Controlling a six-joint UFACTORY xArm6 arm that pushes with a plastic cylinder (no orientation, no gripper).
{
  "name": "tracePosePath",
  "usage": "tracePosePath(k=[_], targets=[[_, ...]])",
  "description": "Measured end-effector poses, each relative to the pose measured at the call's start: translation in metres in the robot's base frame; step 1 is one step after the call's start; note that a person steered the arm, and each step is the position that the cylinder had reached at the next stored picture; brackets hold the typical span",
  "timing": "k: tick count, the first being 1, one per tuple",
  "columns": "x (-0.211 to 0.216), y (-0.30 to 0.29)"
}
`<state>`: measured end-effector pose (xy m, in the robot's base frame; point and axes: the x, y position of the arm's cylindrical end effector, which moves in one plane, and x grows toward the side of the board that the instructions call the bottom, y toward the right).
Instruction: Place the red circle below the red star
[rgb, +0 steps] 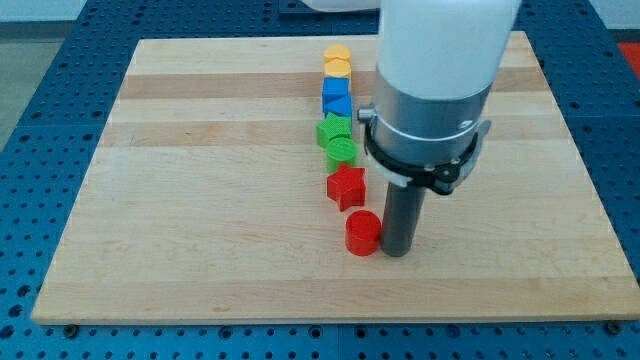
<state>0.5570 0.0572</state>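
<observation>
Presently, top to bottom: a column of blocks on the wooden board (200, 200) — yellow pair (338, 61), blue pair (336, 98), green pair (337, 140), red star (346, 186). Red circle (363, 233) sits just below the star, slightly toward the view's right. My tip (397, 251) — a bare rod, grasping nothing — touches the circle's right side.

Red circle (363, 233) upright, just below red star (346, 186), near board's bottom
</observation>
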Motion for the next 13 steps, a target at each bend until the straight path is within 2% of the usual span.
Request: tracePosePath(k=[5,10,13], targets=[[0.021,-0.039],[-0.001,-0.042],[-0.001,0.03]])
